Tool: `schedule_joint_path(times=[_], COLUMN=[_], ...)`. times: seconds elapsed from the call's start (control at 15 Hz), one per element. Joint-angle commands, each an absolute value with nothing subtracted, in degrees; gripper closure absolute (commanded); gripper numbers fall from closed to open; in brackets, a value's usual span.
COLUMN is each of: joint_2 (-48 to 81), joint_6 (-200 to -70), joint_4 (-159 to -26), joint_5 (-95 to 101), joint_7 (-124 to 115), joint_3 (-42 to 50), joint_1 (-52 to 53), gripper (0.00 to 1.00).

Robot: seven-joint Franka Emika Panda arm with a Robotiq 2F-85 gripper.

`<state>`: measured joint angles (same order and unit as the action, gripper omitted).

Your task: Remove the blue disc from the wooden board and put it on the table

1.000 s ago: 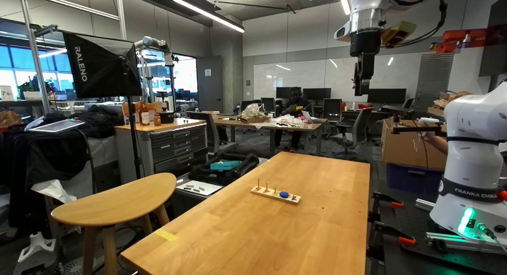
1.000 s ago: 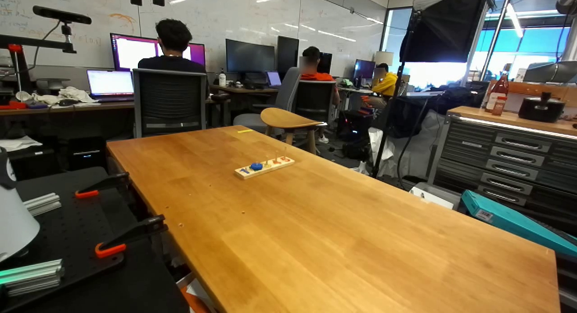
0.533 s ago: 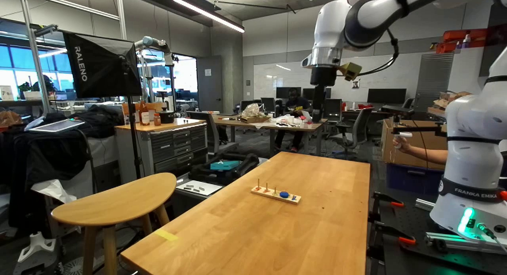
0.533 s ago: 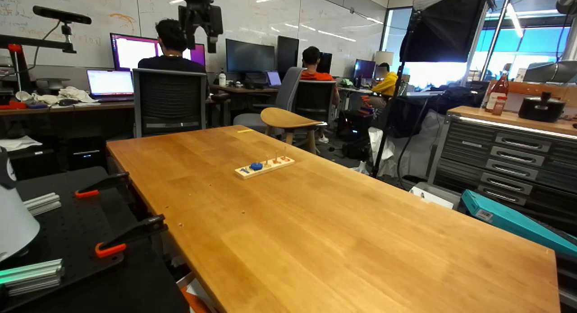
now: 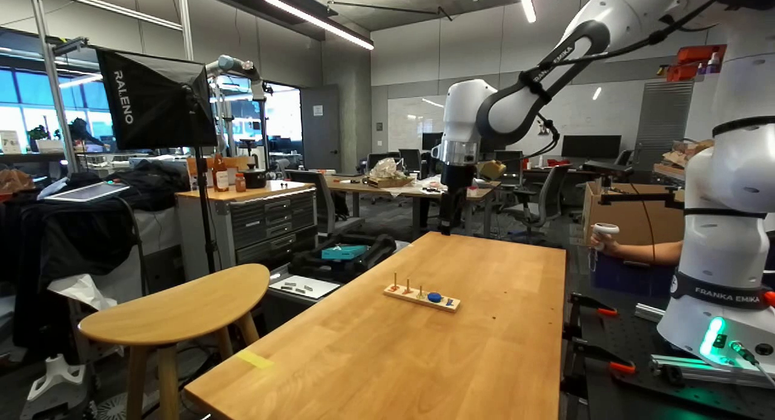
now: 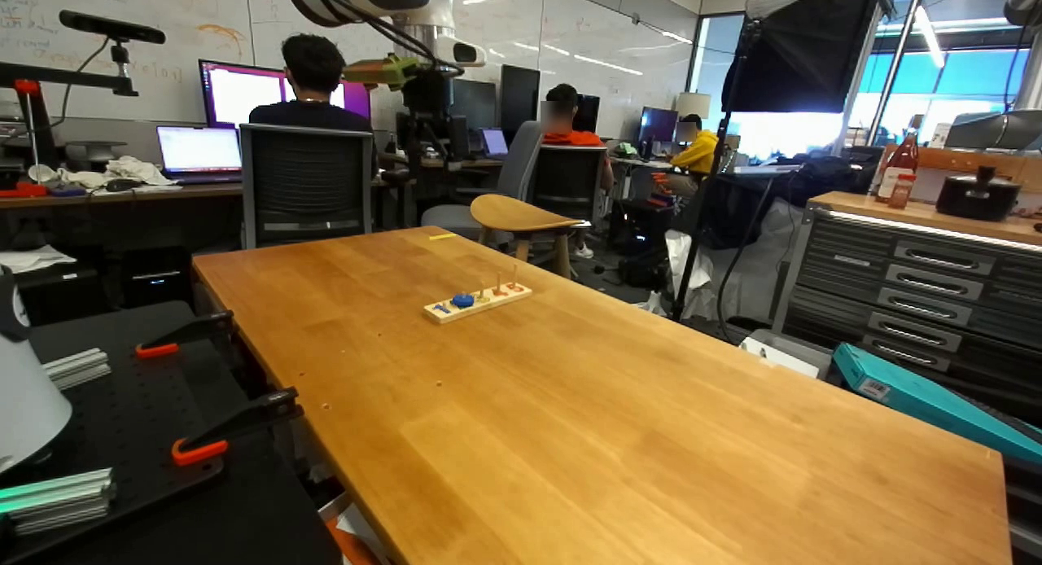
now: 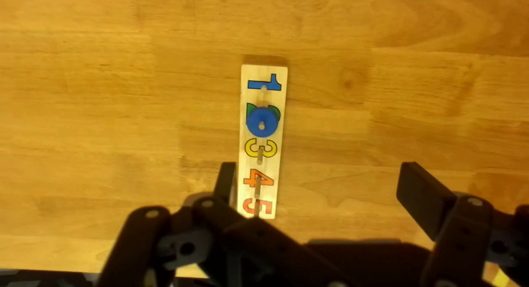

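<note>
The blue disc (image 5: 434, 297) sits on a peg at the number 2 of the wooden board (image 5: 424, 302), which lies on the table (image 5: 484, 359). An exterior view also shows the disc (image 6: 463, 300), the board (image 6: 480, 308) and the table (image 6: 570, 402). My gripper (image 5: 447, 229) is in the air above the board. It also shows in an exterior view (image 6: 431, 146). In the wrist view my gripper (image 7: 318, 169) is open and empty. The disc (image 7: 270, 122) lies beyond the left finger, up in the picture. The left finger and its linkage cover the board's lower left edge and bottom end.
Upright pegs stand along the board, beside the disc. A yellow tape strip (image 5: 255, 359) is on the table. A rounded-end wooden stool (image 5: 181, 302) stands beside it. Orange-tipped clamps (image 5: 599, 308) sit at the robot-side edge. A person's arm (image 5: 648, 252) holds a controller near the base.
My gripper has come down from high up and moved left in an exterior view, toward the space above the board. The disc and board have not moved.
</note>
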<state>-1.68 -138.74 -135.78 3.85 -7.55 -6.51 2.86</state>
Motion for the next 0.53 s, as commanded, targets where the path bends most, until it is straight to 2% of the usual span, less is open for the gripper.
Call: schedule_joint_path(times=[0.0,0.47], joint_2=[5.3,16.2], joint_6=[-143.4,-152.6], joint_4=[-133.1,-130.7], joint_5=[7.4,6.8], joint_7=[-11.0,-13.2], joint_3=[-4.9,-1.7], joint_1=[2.9,4.0], gripper=[0.00,0.00])
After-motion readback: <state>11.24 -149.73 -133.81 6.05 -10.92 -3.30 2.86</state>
